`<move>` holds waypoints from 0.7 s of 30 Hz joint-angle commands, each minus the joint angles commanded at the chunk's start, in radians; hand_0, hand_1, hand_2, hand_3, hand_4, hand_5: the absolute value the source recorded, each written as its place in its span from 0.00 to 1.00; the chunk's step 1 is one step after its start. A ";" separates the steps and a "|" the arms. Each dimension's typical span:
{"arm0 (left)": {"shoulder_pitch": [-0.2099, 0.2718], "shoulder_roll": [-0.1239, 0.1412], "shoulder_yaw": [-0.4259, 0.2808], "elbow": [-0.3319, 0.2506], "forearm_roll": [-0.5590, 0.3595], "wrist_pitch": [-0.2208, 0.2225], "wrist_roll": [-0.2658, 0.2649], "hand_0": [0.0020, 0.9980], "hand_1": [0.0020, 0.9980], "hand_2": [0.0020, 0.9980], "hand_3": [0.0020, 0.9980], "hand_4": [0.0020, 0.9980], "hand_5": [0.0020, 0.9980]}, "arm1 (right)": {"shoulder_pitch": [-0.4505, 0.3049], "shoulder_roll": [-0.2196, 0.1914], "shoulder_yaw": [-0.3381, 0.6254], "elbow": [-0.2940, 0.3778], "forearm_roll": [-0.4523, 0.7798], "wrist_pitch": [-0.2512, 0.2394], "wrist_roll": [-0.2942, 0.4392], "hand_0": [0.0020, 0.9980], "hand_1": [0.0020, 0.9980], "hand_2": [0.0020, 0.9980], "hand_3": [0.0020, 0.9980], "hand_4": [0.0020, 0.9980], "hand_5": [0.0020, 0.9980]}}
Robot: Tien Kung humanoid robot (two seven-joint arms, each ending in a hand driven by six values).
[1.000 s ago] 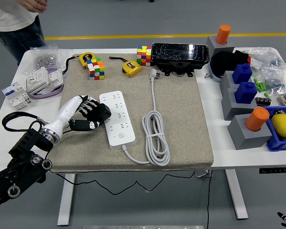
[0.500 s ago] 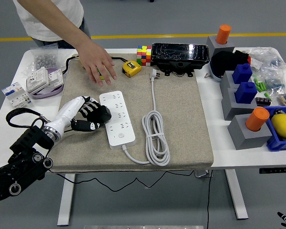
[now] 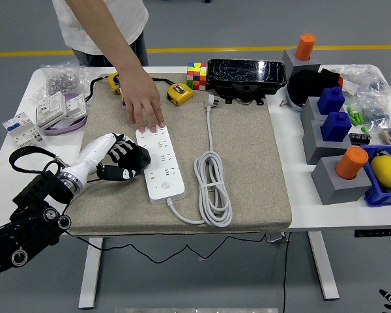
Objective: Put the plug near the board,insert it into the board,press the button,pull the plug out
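White board [image 3: 161, 164] lies on the grey mat [image 3: 247, 176], its cord coiled beside it and its own plug [image 3: 210, 101] well apart at the mat's far edge. Left robot hand [image 3: 125, 161] rests against the board's left side, fingers curled, grasping the black plug. A person's hand [image 3: 143, 104] presses on the board's far end.

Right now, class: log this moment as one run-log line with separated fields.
left hand: beside power strip, holds black plug | person's hand: fingertips on strip's far end | plug: in left hand, at strip | right hand: only fingertips in view
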 joint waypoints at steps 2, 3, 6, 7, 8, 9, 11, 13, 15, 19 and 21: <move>0.001 0.000 -0.001 -0.001 0.003 -0.007 0.005 0.46 0.53 0.54 0.57 0.89 0.00 | 0.000 0.000 -0.001 0.000 0.000 0.000 0.000 0.56 0.64 0.63 0.60 0.97 0.50; 0.001 0.000 -0.001 -0.001 0.004 -0.008 0.007 0.49 0.65 0.57 0.62 0.99 0.09 | 0.000 0.000 -0.001 0.000 0.000 0.000 0.000 0.56 0.64 0.63 0.60 0.97 0.50; 0.001 0.001 0.000 0.001 0.009 -0.013 0.009 0.49 0.65 0.57 0.62 0.99 0.09 | -0.001 0.000 -0.002 0.000 0.000 0.000 0.000 0.56 0.64 0.63 0.60 0.97 0.50; 0.001 0.001 0.000 0.001 0.010 -0.013 0.008 0.49 0.65 0.57 0.62 0.99 0.09 | -0.001 0.000 -0.002 0.001 0.001 0.001 0.000 0.56 0.64 0.63 0.60 0.97 0.50; 0.001 0.001 -0.001 0.001 0.010 -0.014 0.008 0.49 0.65 0.57 0.62 0.99 0.09 | -0.001 0.000 -0.002 0.000 0.001 0.001 0.000 0.56 0.64 0.63 0.60 0.97 0.50; 0.001 0.001 -0.001 0.001 0.010 -0.015 0.008 0.51 0.68 0.63 0.71 1.00 0.17 | -0.001 0.001 -0.003 0.000 0.001 0.001 0.000 0.56 0.64 0.63 0.60 0.97 0.50; 0.003 0.001 -0.001 0.001 0.010 -0.013 0.006 0.51 0.68 0.63 0.71 1.00 0.17 | -0.001 0.000 -0.003 0.000 0.001 0.001 0.001 0.56 0.64 0.63 0.60 0.97 0.50; 0.003 0.000 -0.002 0.000 0.008 -0.011 0.003 0.51 0.68 0.63 0.71 1.00 0.17 | 0.000 0.000 -0.004 0.000 0.000 0.001 0.001 0.56 0.64 0.63 0.60 0.97 0.50; 0.003 0.000 -0.003 -0.001 0.004 -0.007 -0.002 0.52 0.68 0.63 0.72 1.00 0.23 | 0.000 0.000 -0.003 0.000 0.001 0.001 0.001 0.56 0.64 0.63 0.60 0.97 0.50; 0.004 -0.001 -0.007 -0.001 -0.011 0.007 -0.021 0.52 0.68 0.63 0.72 1.00 0.23 | 0.000 0.000 -0.002 0.000 0.000 0.001 0.001 0.56 0.64 0.63 0.60 0.97 0.50; 0.008 -0.002 -0.014 -0.005 -0.017 0.022 -0.038 0.52 0.70 0.68 0.73 1.00 0.29 | 0.000 0.000 0.000 0.001 0.000 0.001 0.001 0.56 0.64 0.63 0.60 0.97 0.50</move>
